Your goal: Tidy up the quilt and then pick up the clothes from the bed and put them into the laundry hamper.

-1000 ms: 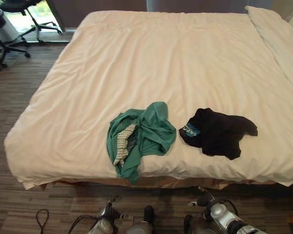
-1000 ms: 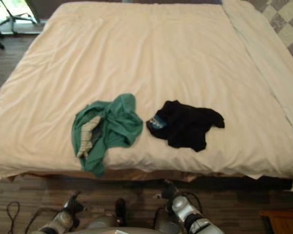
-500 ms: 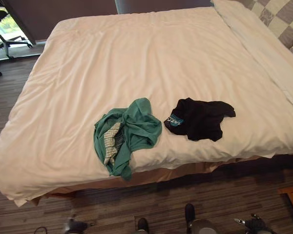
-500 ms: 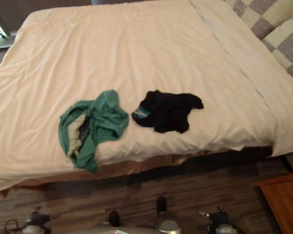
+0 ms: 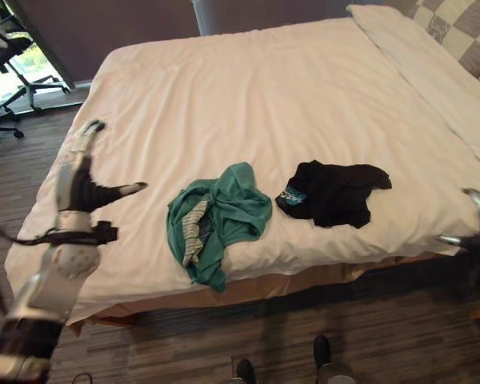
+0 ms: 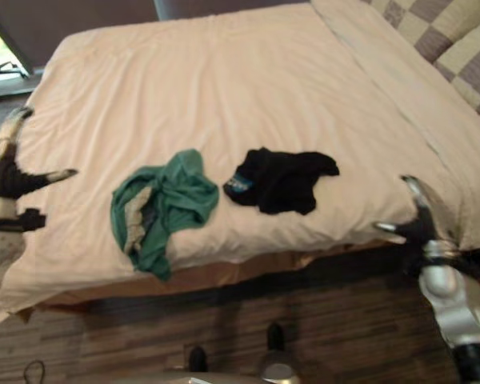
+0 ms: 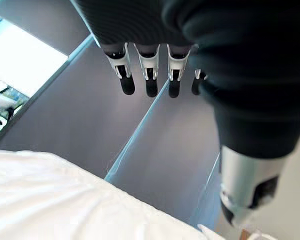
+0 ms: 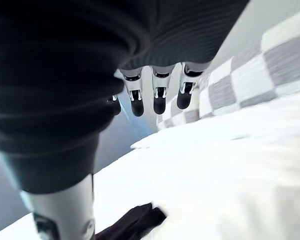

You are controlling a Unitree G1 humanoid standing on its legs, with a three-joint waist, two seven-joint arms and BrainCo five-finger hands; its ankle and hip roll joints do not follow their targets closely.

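The quilt [image 5: 248,88], pale and cream-white, was seen spread flat over the bed, reaching down over the near edge, with only light creases across it. Two garments were counted on it, both lying near the bed's near edge. One green garment [image 5: 224,212] was crumpled in a heap, with a striped pale lining showing at its left part and a tail hanging just over the edge. One black garment [image 5: 336,192] was bunched to the right of it, close but not touching, with a small blue patch at its left end.

The left hand [image 5: 80,180] was held raised above the left side of the bed, over the quilt's edge, fingers straight and spread, thumb stuck out toward the green garment; nothing was held and nothing was touched. In its wrist view the fingers [image 7: 147,75] were seen straight in a row, in free air, with the quilt below.

The right hand [image 6: 416,220] was held up at the right near corner of the bed, also released, fingers extended and thumb apart, empty and well apart from the black garment. Its wrist view showed straight fingers [image 8: 157,95] over the quilt.

Checked pillows [image 6: 452,36] were seen at the head end, on the right, and two office chairs [image 5: 12,60] on the wooden floor [image 5: 184,344] beyond the far left corner.
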